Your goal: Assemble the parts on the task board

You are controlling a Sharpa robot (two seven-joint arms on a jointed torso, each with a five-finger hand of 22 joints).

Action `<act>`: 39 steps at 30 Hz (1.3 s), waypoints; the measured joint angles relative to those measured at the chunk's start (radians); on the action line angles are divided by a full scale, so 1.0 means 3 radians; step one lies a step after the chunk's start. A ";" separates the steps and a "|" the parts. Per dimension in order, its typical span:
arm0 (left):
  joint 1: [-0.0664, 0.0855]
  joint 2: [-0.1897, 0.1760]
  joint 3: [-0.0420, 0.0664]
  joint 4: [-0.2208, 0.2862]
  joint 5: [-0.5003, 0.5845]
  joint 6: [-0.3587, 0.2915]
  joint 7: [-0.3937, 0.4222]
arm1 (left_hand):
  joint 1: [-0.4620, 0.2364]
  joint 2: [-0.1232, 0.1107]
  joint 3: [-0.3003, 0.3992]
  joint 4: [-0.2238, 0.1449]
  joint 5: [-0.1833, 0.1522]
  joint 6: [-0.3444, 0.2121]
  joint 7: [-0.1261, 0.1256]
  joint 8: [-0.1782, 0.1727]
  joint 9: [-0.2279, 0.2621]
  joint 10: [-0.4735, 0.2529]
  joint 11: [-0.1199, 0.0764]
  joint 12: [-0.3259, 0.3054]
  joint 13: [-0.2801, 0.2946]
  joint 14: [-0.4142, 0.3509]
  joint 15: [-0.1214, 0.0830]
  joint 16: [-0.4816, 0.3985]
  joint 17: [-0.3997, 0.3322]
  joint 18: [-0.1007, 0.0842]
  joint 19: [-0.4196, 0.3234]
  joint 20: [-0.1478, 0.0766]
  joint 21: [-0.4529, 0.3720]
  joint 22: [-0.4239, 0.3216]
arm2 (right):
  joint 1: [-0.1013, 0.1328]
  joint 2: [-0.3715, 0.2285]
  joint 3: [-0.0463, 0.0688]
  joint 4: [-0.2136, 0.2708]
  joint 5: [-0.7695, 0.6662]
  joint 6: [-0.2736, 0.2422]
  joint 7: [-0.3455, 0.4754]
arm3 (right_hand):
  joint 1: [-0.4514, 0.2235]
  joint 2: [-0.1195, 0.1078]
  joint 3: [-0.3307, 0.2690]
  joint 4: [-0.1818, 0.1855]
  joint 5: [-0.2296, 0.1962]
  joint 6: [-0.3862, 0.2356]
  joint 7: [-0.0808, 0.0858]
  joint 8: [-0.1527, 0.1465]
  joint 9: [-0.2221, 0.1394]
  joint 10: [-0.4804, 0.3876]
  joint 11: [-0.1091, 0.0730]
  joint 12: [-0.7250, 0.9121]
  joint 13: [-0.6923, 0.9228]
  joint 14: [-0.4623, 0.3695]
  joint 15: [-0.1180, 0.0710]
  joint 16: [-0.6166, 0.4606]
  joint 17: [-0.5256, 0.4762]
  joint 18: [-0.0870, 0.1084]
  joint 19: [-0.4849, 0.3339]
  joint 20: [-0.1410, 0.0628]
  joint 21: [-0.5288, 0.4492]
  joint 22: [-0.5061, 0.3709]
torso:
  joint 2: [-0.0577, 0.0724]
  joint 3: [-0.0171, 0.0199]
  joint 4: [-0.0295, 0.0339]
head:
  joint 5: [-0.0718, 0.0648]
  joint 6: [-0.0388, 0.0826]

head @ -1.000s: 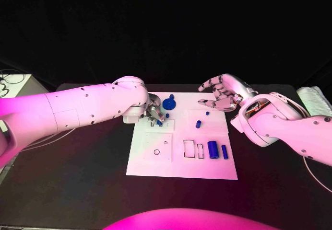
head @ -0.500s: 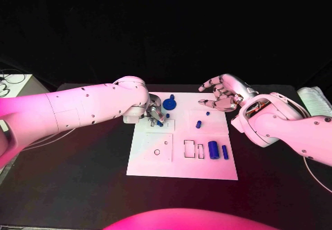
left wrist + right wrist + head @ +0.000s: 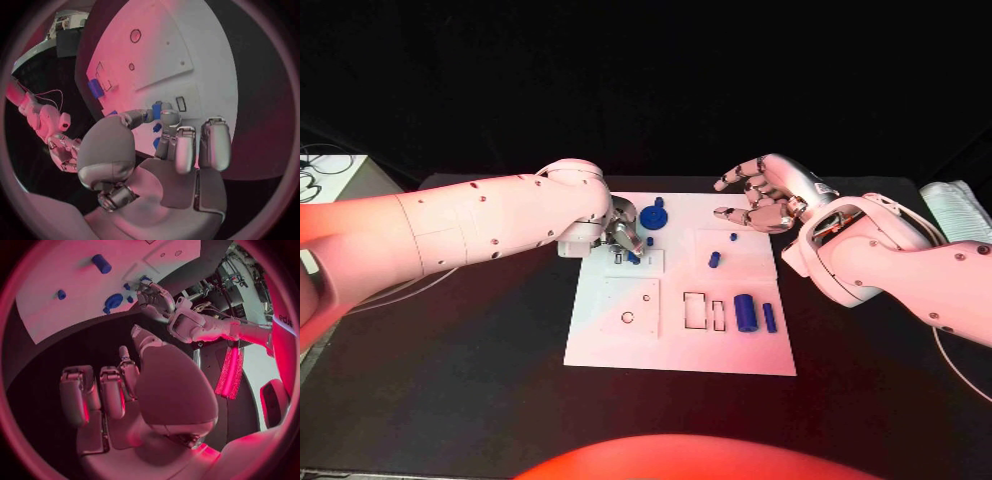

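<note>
The white task board (image 3: 675, 345) lies mid-table. At its far left part my left hand (image 3: 620, 235) pinches a small blue part (image 3: 632, 256) between thumb and a finger, low over a small outlined slot; the left wrist view shows that pinched part (image 3: 156, 111) just above the board (image 3: 187, 50). My right hand (image 3: 764, 195) hovers over the far right corner, fingers spread, holding nothing. A round blue part (image 3: 653, 217) sits beside the left hand. Small blue pegs (image 3: 714, 259) stand mid-board. Two blue cylinders (image 3: 746, 312) lie near the right edge.
Empty rectangular recesses (image 3: 694, 308) sit left of the cylinders, and a square panel with a round hole (image 3: 626, 318) lies near the board's left edge. A pale bundle (image 3: 956, 210) rests at the table's right edge. A white box (image 3: 329, 175) stands off the left side.
</note>
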 measured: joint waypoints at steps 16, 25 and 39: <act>-0.0004 0.0002 0.0003 -0.0001 0.0000 0.0000 0.0001 | -0.0004 0.0005 0.0000 0.0000 -0.0001 0.0004 -0.0003 0.0006 0.0000 0.0001 0.0001 -0.0003 0.0000 0.0001 0.0001 0.0000 0.0000 0.0000 0.0000 0.0000 0.0000 -0.0001 | 0.0000 0.0009 0.0000 -0.0006 0.0003 0.0011 0.0000 | 0.0000 0.0000 0.0000 0.0000 0.0000 0.0000 0.0000 0.0000 0.0000 0.0000 0.0000 0.0000 0.0000 0.0000 0.0000 0.0000 0.0000 0.0000 0.0000 0.0000 0.0000 0.0000 | 0.0004 0.0001 0.0004 | 0.0000 -0.0016; -0.0007 0.0005 0.0001 -0.0006 -0.0005 0.0000 0.0002 | -0.0005 0.0004 0.0000 0.0000 -0.0003 0.0010 0.0002 0.0011 0.0000 0.0008 0.0007 -0.0003 -0.0001 -0.0006 -0.0006 0.0000 0.0000 0.0001 0.0000 0.0000 0.0000 -0.0001 | 0.0000 0.0011 0.0000 -0.0010 0.0006 0.0017 0.0000 | 0.0000 0.0000 0.0000 0.0000 0.0000 0.0000 0.0000 0.0000 0.0000 0.0000 0.0000 0.0000 0.0000 0.0000 0.0000 0.0000 0.0000 0.0000 0.0000 0.0000 0.0000 0.0002 | 0.0002 0.0001 0.0000 | 0.0002 -0.0023; -0.0012 0.0005 0.0000 0.0001 -0.0008 -0.0022 -0.0001 | -0.0004 0.0004 0.0000 0.0000 0.0009 0.0010 0.0003 0.0017 0.0000 0.0015 0.0012 -0.0004 0.0000 -0.0006 -0.0006 0.0000 0.0000 0.0000 0.0000 0.0000 -0.0001 -0.0001 | 0.0000 0.0013 0.0000 -0.0011 0.0010 0.0021 0.0000 | 0.0000 0.0000 0.0000 0.0000 0.0000 0.0000 0.0000 0.0000 0.0000 0.0000 0.0000 0.0000 -0.0001 0.0000 0.0000 0.0000 0.0000 0.0000 0.0000 0.0000 0.0000 0.0002 | 0.0001 0.0000 0.0001 | 0.0002 -0.0022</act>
